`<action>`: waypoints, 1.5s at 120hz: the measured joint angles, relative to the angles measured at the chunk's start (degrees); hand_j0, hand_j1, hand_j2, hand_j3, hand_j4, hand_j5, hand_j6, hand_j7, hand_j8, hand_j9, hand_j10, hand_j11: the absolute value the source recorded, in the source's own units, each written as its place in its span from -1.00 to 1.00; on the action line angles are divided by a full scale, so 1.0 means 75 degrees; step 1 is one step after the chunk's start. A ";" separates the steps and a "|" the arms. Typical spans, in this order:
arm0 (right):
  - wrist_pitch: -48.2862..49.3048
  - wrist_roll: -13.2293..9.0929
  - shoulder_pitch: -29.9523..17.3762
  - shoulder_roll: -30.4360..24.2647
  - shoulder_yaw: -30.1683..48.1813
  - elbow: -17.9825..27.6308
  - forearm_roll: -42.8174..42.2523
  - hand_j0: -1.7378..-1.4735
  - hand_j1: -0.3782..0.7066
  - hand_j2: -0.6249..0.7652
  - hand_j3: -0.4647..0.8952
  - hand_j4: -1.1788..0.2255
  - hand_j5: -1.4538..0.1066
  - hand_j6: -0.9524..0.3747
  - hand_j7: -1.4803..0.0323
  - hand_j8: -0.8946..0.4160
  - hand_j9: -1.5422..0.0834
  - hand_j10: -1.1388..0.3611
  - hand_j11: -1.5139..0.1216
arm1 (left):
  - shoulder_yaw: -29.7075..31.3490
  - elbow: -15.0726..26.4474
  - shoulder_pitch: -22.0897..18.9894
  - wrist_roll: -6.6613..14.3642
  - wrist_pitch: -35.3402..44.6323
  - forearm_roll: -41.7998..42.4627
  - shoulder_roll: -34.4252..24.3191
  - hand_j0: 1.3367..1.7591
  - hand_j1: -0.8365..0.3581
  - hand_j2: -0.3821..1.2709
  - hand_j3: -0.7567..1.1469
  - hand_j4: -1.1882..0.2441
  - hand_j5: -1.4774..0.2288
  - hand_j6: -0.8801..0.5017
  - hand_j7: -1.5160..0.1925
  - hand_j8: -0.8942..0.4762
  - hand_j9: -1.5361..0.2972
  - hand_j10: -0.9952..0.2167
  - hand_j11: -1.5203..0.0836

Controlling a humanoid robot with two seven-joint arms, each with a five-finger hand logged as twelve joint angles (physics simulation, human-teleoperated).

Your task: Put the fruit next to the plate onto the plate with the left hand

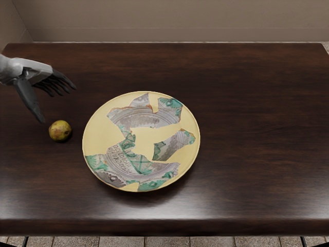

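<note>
Okay, head view only, so one angle to go on. Left hand [40, 82] comes in from the left edge and hovers over the table [247, 87]. Its fingers are spread wide, the thumb points down toward the fruit, and it holds nothing. Right arm isn't visible.

Fruit [60, 130] is small and round, yellow-green with a brownish patch. It sits on the table just left of the plate [97, 135], near the rim but apart from it. The hand is up and left of the fruit in the picture, near it, with no contact as far as I can tell. Hand height over the table is hard to judge from this angle. Plate is large, yellow with a patchy grey-green pattern, and has nothing on it.

My read on the step: reach / pre-grasp. Nothing grasped, nothing placed, task barely begun.

Next move calls for:
- Bring the hand down over the fruit so it sits between thumb and fingers, then close.
- Come in from above, not sideways. It's round, so a finger nudge will likely roll it.
- Lift clear of the rim, carry a short way right, and set it down on the plate's flat middle so it doesn't roll off.
</note>
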State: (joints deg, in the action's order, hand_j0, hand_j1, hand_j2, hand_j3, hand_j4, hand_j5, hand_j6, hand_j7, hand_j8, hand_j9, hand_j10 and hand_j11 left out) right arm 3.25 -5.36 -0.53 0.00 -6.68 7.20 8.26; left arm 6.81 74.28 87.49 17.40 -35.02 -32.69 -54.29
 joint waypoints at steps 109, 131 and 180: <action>0.0000 0.0000 0.0000 0.0000 0.0000 0.0000 0.0000 -0.40 -0.87 -0.11 -0.32 0.63 0.81 0.38 0.90 0.31 0.84 0.47 0.80 | 0.2305 0.1994 0.0347 0.0163 0.3514 -0.1522 0.0139 0.52 0.52 -0.48 -0.20 0.33 0.38 -0.07 0.42 -0.04 0.34 0.25 0.52; 0.0000 0.0000 0.0000 0.0000 0.0000 0.0001 -0.0001 -0.40 -0.87 -0.11 -0.32 0.63 0.81 0.38 0.90 0.31 0.84 0.47 0.80 | 0.2604 0.1987 0.0281 0.0164 0.4164 -0.1522 0.0388 0.52 0.52 -0.48 -0.20 0.33 0.37 -0.07 0.42 -0.04 0.34 0.25 0.52; 0.0000 0.0000 0.0000 0.0000 0.0000 0.0000 0.0000 -0.40 -0.87 -0.11 -0.32 0.63 0.81 0.38 0.90 0.31 0.84 0.47 0.80 | 0.2855 0.1587 -0.0266 0.0163 0.4883 -0.1591 0.1053 0.52 0.52 -0.48 -0.20 0.33 0.37 -0.07 0.42 -0.04 0.34 0.25 0.51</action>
State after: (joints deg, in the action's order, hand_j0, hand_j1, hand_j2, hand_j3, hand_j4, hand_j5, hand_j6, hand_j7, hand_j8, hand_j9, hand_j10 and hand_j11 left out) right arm 3.25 -5.36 -0.53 0.00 -6.68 7.21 8.26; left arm 28.23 86.19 85.49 18.62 1.61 -44.62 -46.39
